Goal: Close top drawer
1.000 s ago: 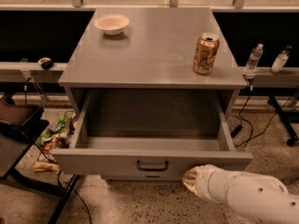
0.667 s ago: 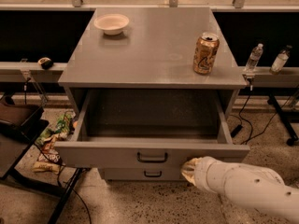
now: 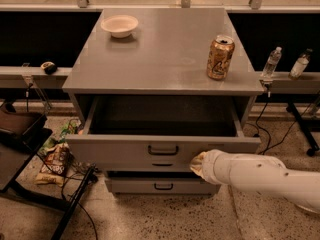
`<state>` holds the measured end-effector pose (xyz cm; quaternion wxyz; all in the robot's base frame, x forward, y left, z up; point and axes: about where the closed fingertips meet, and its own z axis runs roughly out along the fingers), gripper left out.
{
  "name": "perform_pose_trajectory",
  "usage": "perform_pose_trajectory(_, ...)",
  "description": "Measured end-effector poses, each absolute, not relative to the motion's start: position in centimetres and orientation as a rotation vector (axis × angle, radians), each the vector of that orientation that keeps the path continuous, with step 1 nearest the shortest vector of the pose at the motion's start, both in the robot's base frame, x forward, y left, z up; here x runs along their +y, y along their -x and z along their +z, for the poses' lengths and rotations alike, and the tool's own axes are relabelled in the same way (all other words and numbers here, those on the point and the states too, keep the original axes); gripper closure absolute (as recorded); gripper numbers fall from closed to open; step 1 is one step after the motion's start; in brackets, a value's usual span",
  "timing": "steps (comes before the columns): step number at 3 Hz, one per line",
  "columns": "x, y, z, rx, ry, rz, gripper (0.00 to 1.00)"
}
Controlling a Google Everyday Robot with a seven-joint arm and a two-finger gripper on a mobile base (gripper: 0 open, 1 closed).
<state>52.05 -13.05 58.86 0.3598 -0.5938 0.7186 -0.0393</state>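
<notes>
While the white arm (image 3: 260, 176) reaches in low from the right of the top drawer (image 3: 115, 149), its gripper (image 3: 197, 164) sits against the drawer's front panel, at the lower edge on the right; whether it is spread or pressed together cannot be told. The drawer has slid inward since a second ago. It stands about half open, so the push likely needs to go on. Beyond the drawer, a can (image 3: 220, 57) and a bowl (image 3: 119, 25) rest on the surface (image 3: 165, 59).

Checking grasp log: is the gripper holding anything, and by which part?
Nothing appears held: the gripper meets the front of the large grey top drawer, right of its black bar handle.
</notes>
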Motion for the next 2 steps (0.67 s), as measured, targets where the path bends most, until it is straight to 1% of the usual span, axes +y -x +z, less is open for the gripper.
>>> perform_pose_trajectory(2,-12.3,-57.6,58.4,1.877,1.537,-0.122,1.00)
